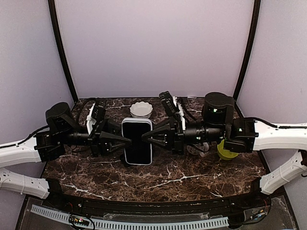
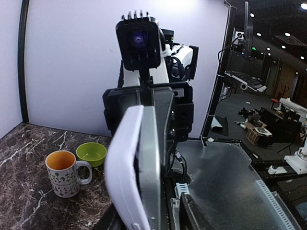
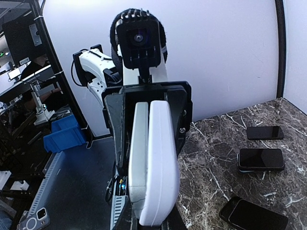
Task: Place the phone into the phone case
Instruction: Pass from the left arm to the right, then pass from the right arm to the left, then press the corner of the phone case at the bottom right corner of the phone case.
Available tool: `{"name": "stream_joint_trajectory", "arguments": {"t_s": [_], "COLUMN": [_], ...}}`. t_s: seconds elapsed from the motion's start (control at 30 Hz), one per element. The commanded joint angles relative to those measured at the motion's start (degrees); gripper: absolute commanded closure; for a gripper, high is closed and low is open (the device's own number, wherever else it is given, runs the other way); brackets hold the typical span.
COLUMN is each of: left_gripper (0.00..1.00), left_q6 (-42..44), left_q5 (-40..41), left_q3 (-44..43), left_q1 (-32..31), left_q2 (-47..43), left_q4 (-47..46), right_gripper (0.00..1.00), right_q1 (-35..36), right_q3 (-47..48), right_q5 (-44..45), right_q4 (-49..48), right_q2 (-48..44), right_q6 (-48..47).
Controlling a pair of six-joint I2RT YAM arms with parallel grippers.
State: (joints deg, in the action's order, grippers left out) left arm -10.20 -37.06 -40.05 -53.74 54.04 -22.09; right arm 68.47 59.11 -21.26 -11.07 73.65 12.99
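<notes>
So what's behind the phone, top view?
A white scalloped bowl stands on the marble table just behind the phone. The left arm and right arm cover the table beside it.

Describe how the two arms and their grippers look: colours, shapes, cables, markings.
The left arm and right arm have smooth white links joined by bulky black round joints. The left gripper and right gripper are black, tapering to points. Black cables loop near the wrists; green lights dot the right arm's joints.

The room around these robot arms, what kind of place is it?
Probably a robotics lab: two robot arms at a marble-patterned table inside a plain booth, with other workbenches and a blue bin beyond.
</notes>
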Motion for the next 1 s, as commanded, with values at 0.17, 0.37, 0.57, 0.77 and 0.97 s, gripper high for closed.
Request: {"name": "stream_joint_trajectory", "arguments": {"t_s": [0.17,0.37,0.57,0.77,0.97], "left_gripper": [0.82,1.0,1.0,1.0,1.0], "left_q6": [1.43,1.67,-0.2,-0.7,-1.87], "left_q5": [1.09,2.52,4.8,6.12,5.65], "left_q3": [-2.22,-1.65,-0.64,-0.44,-0.38], "left_q1": [-1.99,-2.32,-2.35,-2.34,-2.35], "left_q2": [2.01,1.05,-0.97,-1.75,-1.22], "left_q4": [1.51,1.45,-2.9,-4.78,-6.04], "right_gripper": [1.0,1.0,0.54,0.53,0.73], "right_q1": [-0.27,-0.26,-0.21,-0.26,-0.26], "right_q3": [5.48,4.61,1.52,-1.81,-2.6], "right_q5": [-2.51,-1.7,0.14,-0.36,-1.15], "right_q4": [-6.47,-6.11,-5.46,-8.41,-10.16], "right_q2": [-2.42,-2.84,-1.78,-1.01,0.83], "right_q6": [0.63,0.91,3.46,6.53,7.65]}}
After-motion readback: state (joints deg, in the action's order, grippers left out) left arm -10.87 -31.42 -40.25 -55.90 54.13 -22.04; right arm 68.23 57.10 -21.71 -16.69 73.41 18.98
